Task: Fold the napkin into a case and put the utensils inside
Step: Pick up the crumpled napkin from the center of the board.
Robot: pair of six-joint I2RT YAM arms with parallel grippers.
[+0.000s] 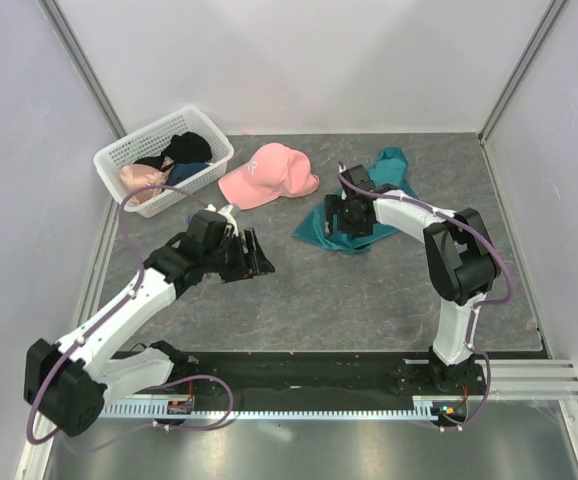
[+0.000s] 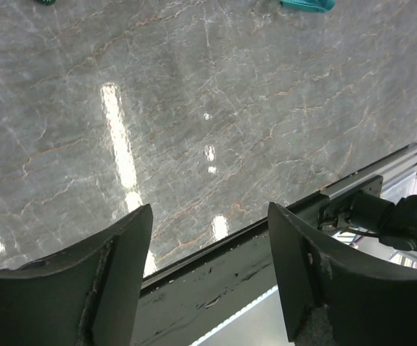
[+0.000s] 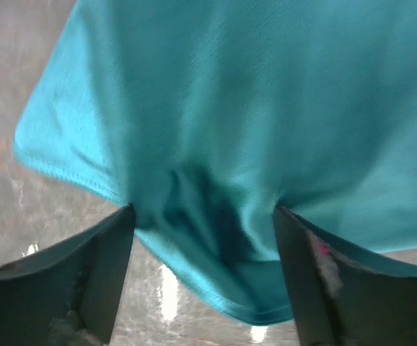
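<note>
Napkin is straddled by the wide-open right tool, left tool open and empty; too little cloth may be pinched, then dropped.

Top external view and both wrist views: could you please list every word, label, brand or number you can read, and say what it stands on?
No text can be read in any view.
Pink baseball cap: a faint pale mark on the front, too small to read.
Teal napkin: plain, no label showing.
White plastic basket: no writing visible.
</note>
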